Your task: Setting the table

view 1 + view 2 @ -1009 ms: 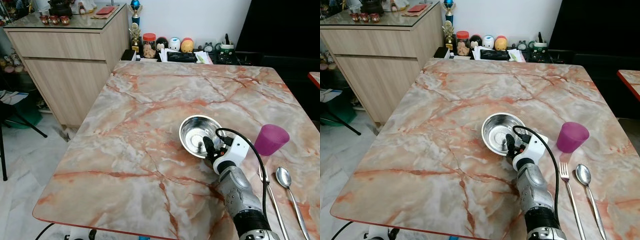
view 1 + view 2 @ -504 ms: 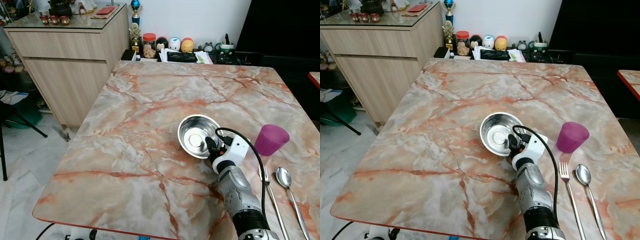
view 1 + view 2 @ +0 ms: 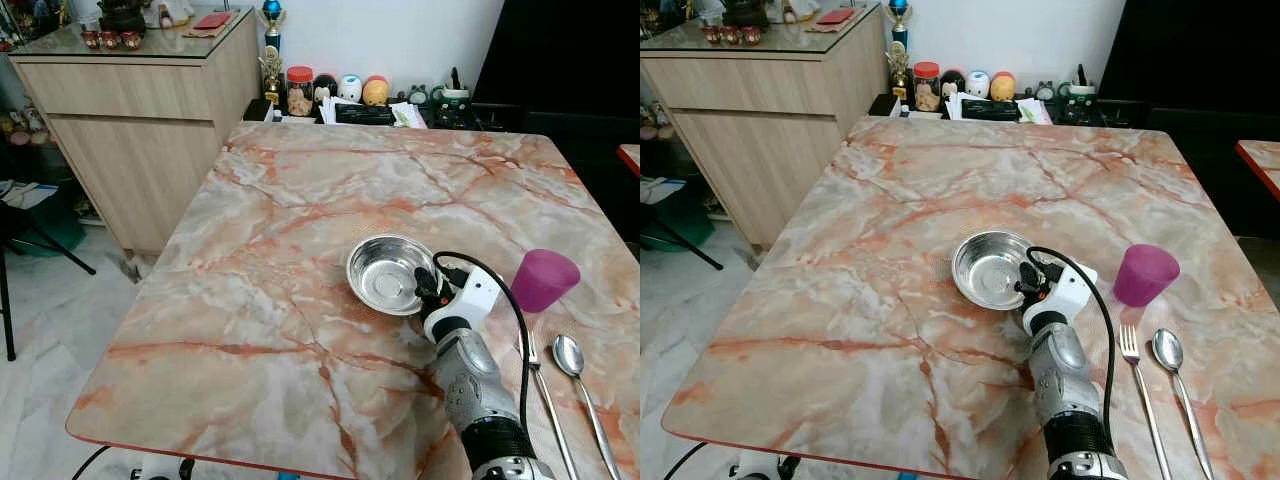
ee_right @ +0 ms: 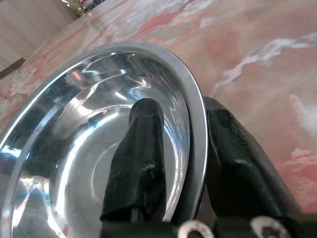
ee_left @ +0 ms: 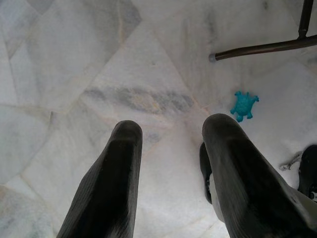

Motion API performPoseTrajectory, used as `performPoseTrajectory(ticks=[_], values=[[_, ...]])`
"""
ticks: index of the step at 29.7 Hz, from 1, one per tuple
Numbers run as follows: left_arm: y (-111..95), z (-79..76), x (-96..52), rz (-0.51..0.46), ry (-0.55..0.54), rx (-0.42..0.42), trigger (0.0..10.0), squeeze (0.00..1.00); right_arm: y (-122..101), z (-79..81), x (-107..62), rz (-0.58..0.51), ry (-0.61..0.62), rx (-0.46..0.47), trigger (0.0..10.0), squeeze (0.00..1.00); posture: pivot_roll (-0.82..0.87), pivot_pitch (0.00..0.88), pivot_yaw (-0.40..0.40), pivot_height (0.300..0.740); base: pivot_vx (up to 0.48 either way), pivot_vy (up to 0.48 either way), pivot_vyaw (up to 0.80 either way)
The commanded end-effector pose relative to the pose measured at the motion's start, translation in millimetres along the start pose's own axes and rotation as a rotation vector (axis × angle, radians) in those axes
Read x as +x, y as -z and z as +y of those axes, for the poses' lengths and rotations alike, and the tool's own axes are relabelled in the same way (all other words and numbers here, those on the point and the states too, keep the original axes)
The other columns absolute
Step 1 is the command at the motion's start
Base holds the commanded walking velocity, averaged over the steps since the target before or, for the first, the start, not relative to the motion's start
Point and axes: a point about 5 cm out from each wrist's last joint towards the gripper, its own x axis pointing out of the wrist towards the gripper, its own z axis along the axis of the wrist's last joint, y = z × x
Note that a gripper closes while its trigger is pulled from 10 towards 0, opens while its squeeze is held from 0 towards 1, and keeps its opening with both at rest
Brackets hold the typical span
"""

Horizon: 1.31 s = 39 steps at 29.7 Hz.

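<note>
From my head cameras, my right gripper (image 3: 428, 289) pinches the rim of the steel bowl (image 3: 386, 274), which sits mid-table on the marble table (image 3: 260, 250). Just right of the bowl stands the purple cup (image 3: 543, 279); nearer me than the cup lie the fork (image 3: 1137, 375) and spoon (image 3: 1173, 370). I judge the setting mostly laid, the bowl not yet placed.

My right wrist camera shows one finger inside the rim, one outside.

My left gripper (image 5: 171, 163) hangs spread above the floor.

I read no writing anywhere.
</note>
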Motion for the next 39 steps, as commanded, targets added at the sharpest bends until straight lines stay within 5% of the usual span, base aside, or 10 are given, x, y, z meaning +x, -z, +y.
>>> performPoseTrajectory(ticks=[1, 7, 12, 13, 27, 39], values=[[-0.9, 0.2, 0.3, 0.001, -0.002, 0.015, 10.0, 0.0, -2.6, 0.0, 0.3, -0.01, 0.004, 0.005, 0.0, 0.0, 0.04, 0.0, -0.015, 0.74, 0.0, 0.0, 0.0], [-1.4, 0.6, 0.4, 0.0, -0.003, 0.022, 10.0, 0.0, -6.1, 2.6, 0.0, -0.051, -0.002, 0.025, 0.0, 0.0, 0.04, 0.0, -0.013, 0.74, 0.0, 0.0, 0.0], [-1.1, 0.9, 0.4, 0.0, -0.005, 0.026, 10.0, 0.0, -24.2, 13.8, -2.3, -0.187, -0.074, 0.064, 0.5, 0.0, 0.04, 0.0, -0.012, 0.74, 0.0, 0.0, 0.0], [-0.7, 1.9, 0.3, 0.001, -0.007, 0.026, 10.0, 0.0, -26.8, 16.3, -2.6, -0.2, -0.084, 0.066, 9.8, 0.0, 0.03, 0.0, -0.01, 0.74, 0.0, 0.0, 0.0], [23.4, 21.5, -6.3, 0.068, -0.07, -0.091, 10.0, 0.0, -55.1, 42.7, -23.5, -0.418, -0.262, 0.061, 10.0, 0.0, 0.02, 0.0, -0.012, 0.74, 0.0, 0.0, 0.0], [21.9, 19.1, -5.8, 0.06, -0.062, -0.112, 10.0, 0.0, -79.6, 54.5, -25.4, -0.49, -0.326, 0.04, 10.0, 0.0, 0.04, 0.0, -0.026, 0.74, 0.0, 0.0, 0.0]])
